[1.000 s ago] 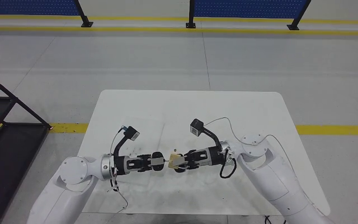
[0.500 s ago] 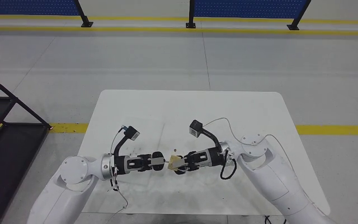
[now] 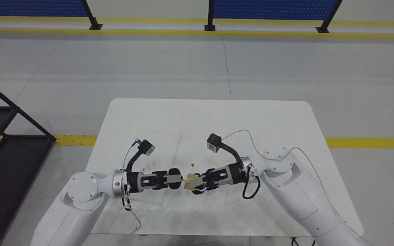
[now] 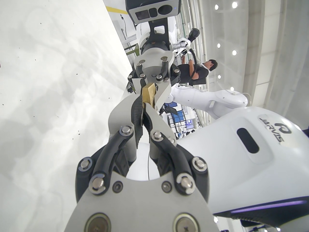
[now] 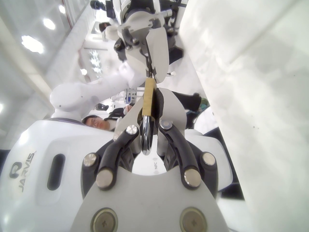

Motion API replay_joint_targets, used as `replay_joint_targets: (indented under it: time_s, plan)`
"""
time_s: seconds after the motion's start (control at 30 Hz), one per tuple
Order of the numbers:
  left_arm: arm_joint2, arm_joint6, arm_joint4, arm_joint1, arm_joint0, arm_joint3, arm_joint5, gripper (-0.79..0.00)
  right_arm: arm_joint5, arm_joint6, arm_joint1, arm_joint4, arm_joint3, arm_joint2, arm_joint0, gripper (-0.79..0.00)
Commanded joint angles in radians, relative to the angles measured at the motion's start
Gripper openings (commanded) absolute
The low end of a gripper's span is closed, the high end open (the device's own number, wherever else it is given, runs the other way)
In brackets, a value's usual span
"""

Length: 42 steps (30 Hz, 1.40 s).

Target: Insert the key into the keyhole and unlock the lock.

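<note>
A brass padlock (image 3: 192, 180) is held well above the white table (image 3: 271, 123) near its front edge. My right gripper (image 3: 199, 181) is shut on the padlock's body (image 5: 148, 97), with the steel shackle (image 5: 146, 136) pointing back between its fingers. My left gripper (image 3: 179, 180) faces it tip to tip, shut, its fingers (image 4: 154, 119) pressed together right at the padlock's end face (image 4: 148, 93). The key is hidden inside that grip; a thin dark sliver shows between the left gripper's fingertips (image 5: 154, 73) where they meet the padlock.
A small brown speck (image 3: 192, 164) lies on the table just behind the grippers. A black rack (image 3: 18, 147) stands off the table's left side. The table's far half and right side offer free room.
Both grippers and the padlock have barely moved, staying tip to tip. Both grips are unchanged.
</note>
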Motion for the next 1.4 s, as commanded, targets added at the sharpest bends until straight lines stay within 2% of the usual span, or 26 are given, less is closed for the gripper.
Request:
replay_joint_targets:
  time_s: [0.0,0.93,0.97,1.0,1.03,1.07,1.13,1.17,1.37]
  plan:
    - [0.003,0.002,0.000,0.000,-0.002,0.002,-0.001,-0.785,-0.001,0.002,0.000,0.003,0.000,-0.002,0.001,-0.785]
    - [0.016,-0.012,-0.026,0.003,-0.003,0.003,-0.003,-0.785,-0.006,-0.023,0.010,0.014,-0.001,-0.017,0.005,-0.785]
    - [0.016,-0.013,-0.028,0.004,-0.002,0.003,-0.003,-0.637,-0.006,-0.025,0.011,0.015,-0.001,-0.017,0.004,-0.785]
    - [0.016,-0.013,-0.030,0.004,-0.002,0.003,-0.002,-0.563,-0.006,-0.026,0.011,0.015,-0.001,-0.017,0.004,-0.785]
    - [0.016,-0.014,-0.032,0.004,-0.002,0.003,-0.001,-0.456,-0.005,-0.026,0.011,0.017,-0.001,-0.017,0.004,-0.785]
    - [0.015,-0.014,-0.032,0.004,-0.002,0.003,-0.001,-0.400,-0.006,-0.026,0.012,0.018,-0.001,-0.018,0.004,-0.785]
    - [0.016,-0.013,-0.036,0.004,-0.001,0.003,0.000,-0.046,-0.007,-0.029,0.012,0.019,-0.001,-0.017,0.003,-0.785]
    - [0.016,-0.014,-0.038,0.004,-0.001,0.003,-0.001,-0.003,-0.007,-0.030,0.013,0.019,-0.001,-0.018,0.003,-0.785]
    - [0.011,-0.021,-0.050,0.006,-0.003,0.003,-0.001,0.000,-0.012,-0.030,0.015,0.028,0.002,-0.017,0.003,-0.785]
